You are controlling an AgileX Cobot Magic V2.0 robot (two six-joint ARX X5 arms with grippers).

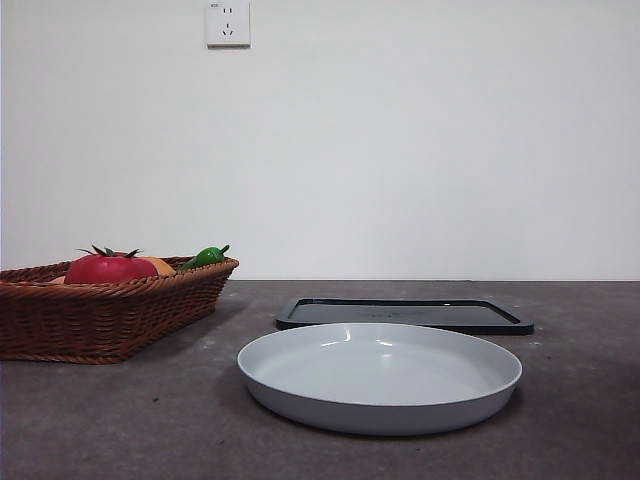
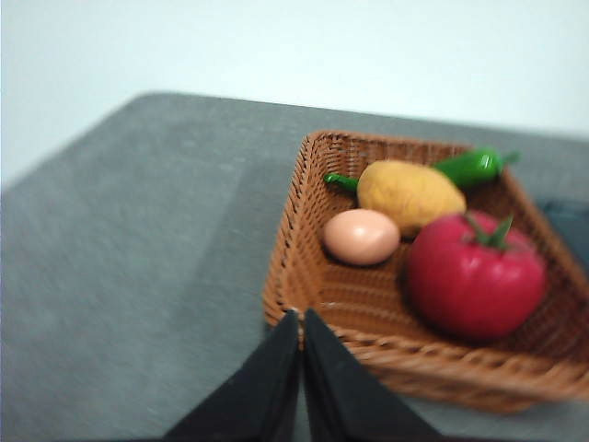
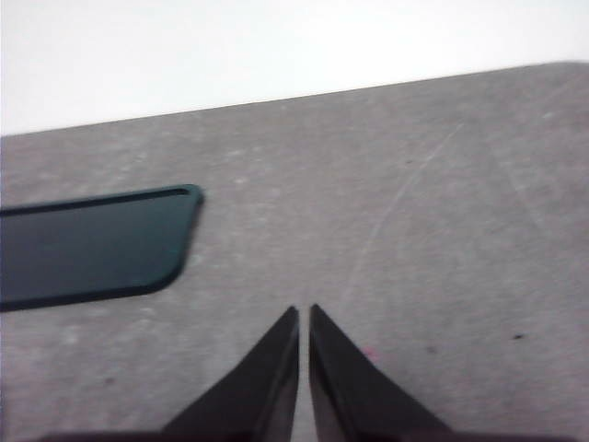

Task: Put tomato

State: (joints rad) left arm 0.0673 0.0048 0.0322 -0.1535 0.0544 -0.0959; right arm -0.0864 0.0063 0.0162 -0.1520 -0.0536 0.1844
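The glossy red tomato with a green spiky cap lies in a brown wicker basket at the table's left. My left gripper hovers above the basket's near corner, shut and holding nothing, a short way from the tomato. Out over bare grey table, my right gripper is also shut and holds nothing. Neither arm shows in the front view.
A yellow-orange fruit, a pale egg and a green pepper share the basket. A grey round plate sits front centre, with a flat black tray behind it. A wall stands behind the table.
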